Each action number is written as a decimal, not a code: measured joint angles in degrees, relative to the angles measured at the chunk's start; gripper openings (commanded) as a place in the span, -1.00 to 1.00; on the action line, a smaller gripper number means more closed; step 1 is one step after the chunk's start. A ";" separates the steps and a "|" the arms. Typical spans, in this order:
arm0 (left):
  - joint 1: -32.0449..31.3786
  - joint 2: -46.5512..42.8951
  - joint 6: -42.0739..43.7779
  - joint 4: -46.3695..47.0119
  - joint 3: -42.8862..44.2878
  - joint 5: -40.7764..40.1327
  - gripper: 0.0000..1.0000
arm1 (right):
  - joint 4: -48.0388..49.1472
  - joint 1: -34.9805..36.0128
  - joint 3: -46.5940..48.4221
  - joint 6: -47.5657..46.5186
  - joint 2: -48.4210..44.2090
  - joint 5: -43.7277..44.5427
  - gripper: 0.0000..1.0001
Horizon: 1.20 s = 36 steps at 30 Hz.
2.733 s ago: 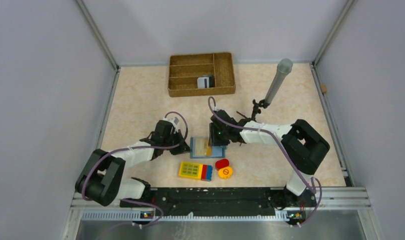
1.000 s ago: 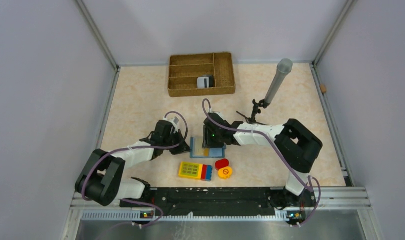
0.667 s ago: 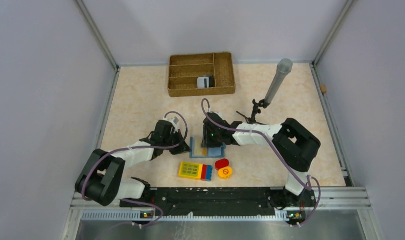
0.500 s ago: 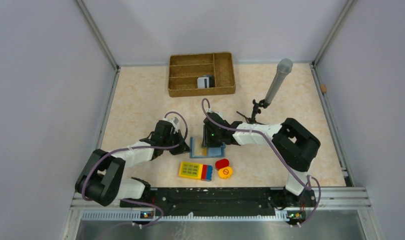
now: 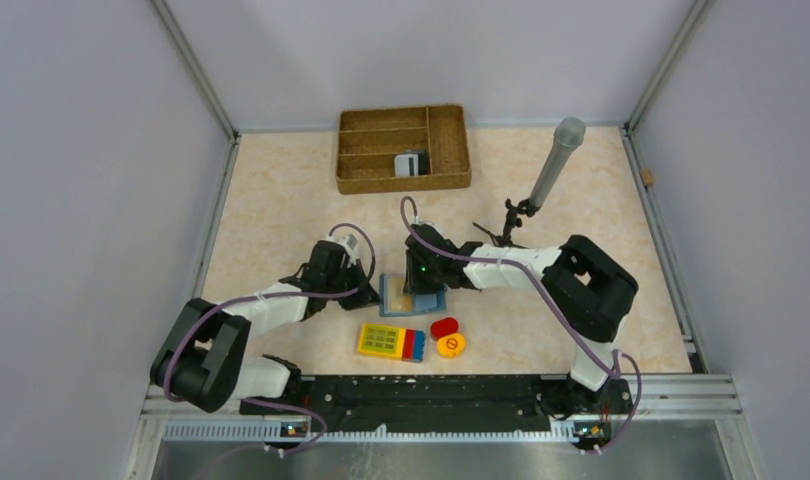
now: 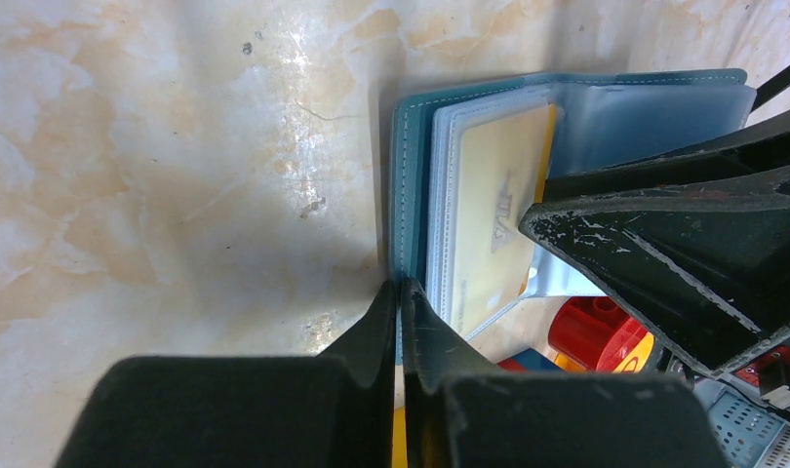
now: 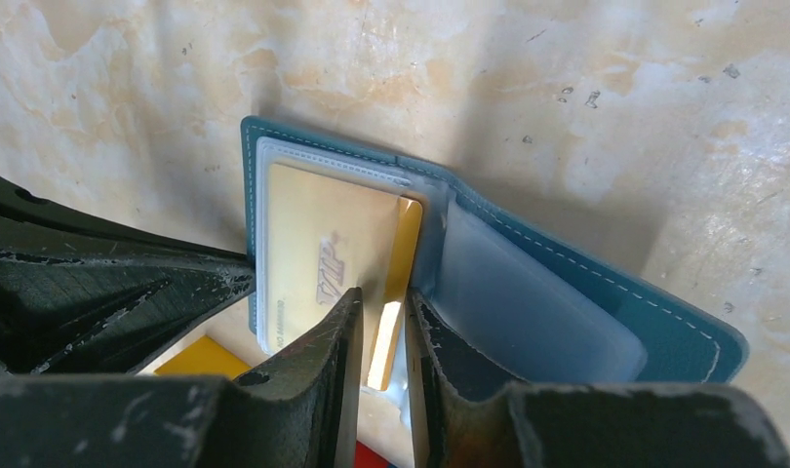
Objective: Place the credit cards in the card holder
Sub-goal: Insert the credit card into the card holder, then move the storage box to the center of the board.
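Note:
The teal card holder (image 5: 413, 297) lies open on the table between both arms. A tan-yellow credit card (image 7: 313, 244) marked VIP sits mostly inside a clear left pocket, its right end sticking out. My left gripper (image 6: 399, 285) is shut on the left edge of the card holder's (image 6: 411, 175) cover. My right gripper (image 7: 383, 292) hovers over the card holder (image 7: 684, 331) with a narrow gap between its fingers. The card's protruding end shows in that gap. The same card (image 6: 493, 195) also appears in the left wrist view. Other credit cards are in the tray at the back.
A brown wicker divided tray (image 5: 353, 150) stands at the back with credit cards in it. A yellow keypad block (image 5: 386, 341) and red and orange round pieces (image 5: 447, 337) lie just in front of the holder. A grey tube on a stand (image 5: 556, 160) stands back right.
My right gripper has shifted slightly left over the holder and its jaws have narrowed around the card's end. The left gripper has stayed put.

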 measured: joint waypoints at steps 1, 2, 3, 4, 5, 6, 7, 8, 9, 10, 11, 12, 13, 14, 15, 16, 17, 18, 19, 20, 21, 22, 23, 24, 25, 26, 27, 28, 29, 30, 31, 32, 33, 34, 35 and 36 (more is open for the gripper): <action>0.00 0.00 0.00 0.00 0.00 0.00 -1.00 | -0.11 0.00 0.09 -0.13 0.00 0.02 -0.59; 0.00 0.00 0.02 -0.02 0.00 0.00 -1.00 | -0.35 0.02 0.28 -0.26 0.02 0.04 -0.59; 0.00 0.00 0.00 -0.04 0.00 0.00 -1.00 | -0.31 0.04 0.33 -0.50 0.02 0.22 -0.58; 0.00 0.00 0.00 -0.04 0.00 -0.02 -1.00 | -0.33 0.07 0.39 -0.70 0.00 0.37 -0.54; 0.00 0.00 0.00 -0.09 0.00 -0.04 -1.00 | -0.50 0.17 0.50 -1.03 0.00 0.72 -0.47; 0.02 0.00 0.00 -0.11 0.00 -0.04 -1.00 | -0.74 0.28 0.66 -1.64 -0.04 1.14 -0.38; 0.07 0.00 0.00 -0.13 0.00 -0.02 -1.00 | -0.87 0.39 0.74 -2.27 -0.22 1.57 -0.26; 0.17 -0.02 0.02 -0.17 0.02 0.00 -0.98 | -1.14 0.52 0.79 -3.34 -0.52 2.14 -0.12; 0.44 -0.04 0.02 -0.20 0.02 0.02 -0.85 | -2.12 0.68 1.11 -4.87 -1.03 3.08 0.03; 0.68 -0.07 0.04 -0.24 0.02 0.04 -0.71 | -3.08 0.76 1.51 -6.58 -1.75 3.93 0.10; 1.05 -0.11 0.13 -0.35 0.02 0.07 -0.55 | -3.74 0.76 1.95 -8.04 -2.54 4.59 0.17; 1.33 -0.20 0.35 -0.61 0.02 0.07 -0.38 | -4.81 0.72 2.73 -9.99 -3.39 5.16 0.22; 2.01 -0.66 0.17 -1.29 0.20 0.39 -0.18 | -6.12 0.42 4.09 -12.41 -4.35 5.75 0.27; 2.43 -1.18 0.61 -1.84 0.31 0.22 0.02 | -6.75 0.17 5.14 -14.19 -4.98 6.12 0.33; 3.13 -1.95 0.46 -2.49 0.48 0.33 0.20 | -7.74 -0.22 7.13 -17.20 -5.79 6.47 0.37; 3.63 -2.69 0.94 -3.21 0.76 0.13 0.37 | -8.13 -0.59 8.37 -18.93 -6.16 6.64 0.38; 4.11 -3.41 1.31 -3.91 1.09 0.15 0.52 | -8.72 -1.11 10.10 -21.38 -6.51 6.75 0.39; 4.59 -4.17 1.51 -5.07 1.62 -0.02 0.65 | -9.27 -1.88 11.80 -23.61 -6.67 6.88 0.39; 5.01 -4.96 1.77 -6.45 2.19 -0.28 0.75 | -9.92 -2.80 13.60 -25.49 -6.69 6.99 0.40; 5.35 -5.75 2.03 -7.91 2.82 -0.52 0.83 | -10.49 -3.72 14.93 -26.88 -6.69 7.02 0.40; 5.66 -6.51 2.40 -9.60 3.58 -0.94 0.92 | -11.08 -5.05 16.41 -28.33 -6.58 7.04 0.40; 5.90 -7.28 2.91 -11.37 4.48 -1.38 0.96 | -11.67 -6.32 17.90 -29.55 -6.34 6.97 0.40; 6.21 -8.13 3.45 -13.86 6.08 -1.88 0.97 | -12.17 -7.72 19.50 -30.69 -5.84 6.86 0.41; 6.45 -8.70 4.11 -15.69 7.39 -2.25 0.97 | -12.46 -9.25 21.35 -31.87 -4.98 6.71 0.41; 6.75 -9.35 4.81 -18.08 9.31 -2.78 0.97 | -12.52 -10.45 22.97 -33.05 -3.98 6.51 0.41; 7.04 -9.97 5.66 -20.06 11.21 -3.13 0.97 | -12.57 -11.54 24.68 -34.38 -2.69 6.29 0.42; 7.52 -10.67 6.88 -22.88 13.86 -3.63 0.97 | -12.81 -12.66 26.56 -35.93 -1.18 5.92 0.44; 7.89 -11.39 8.09 -25.05 16.35 -4.22 0.97 | -12.79 -13.44 28.06 -37.38 0.22 5.49 0.44; 8.20 -11.93 9.16 -26.58 18.25 -4.52 0.97 | -12.74 -13.94 30.03 -39.74 2.29 4.55 0.44; 8.79 -12.59 10.75 -29.05 21.14 -4.83 0.97 | -12.68 -14.60 30.91 -40.92 3.34 4.00 0.44; 9.18 -13.07 12.00 -30.58 23.10 -5.07 0.97 | -12.87 -15.10 32.41 -42.77 4.96 2.97 0.44; 9.70 -13.60 13.55 -32.41 25.51 -5.49 0.97 | -12.90 -15.56 33.73 -44.30 6.43 2.25 0.44; 10.21 -14.03 14.99 -33.64 27.39 -5.88 0.97 | -13.22 -15.98 35.60 -46.18 8.33 1.44 0.44; 10.67 -14.47 16.31 -34.53 28.94 -6.21 0.97 | -13.20 -16.24 36.96 -47.65 9.79 0.96 0.44; 11.19 -14.91 17.77 -35.36 30.36 -6.80 0.97 | -13.22 -16.44 38.27 -48.98 11.10 0.52 0.44; 11.61 -15.23 18.93 -35.89 31.34 -7.54 0.97 | -13.25 -16.70 39.82 -50.53 12.59 0.09 0.44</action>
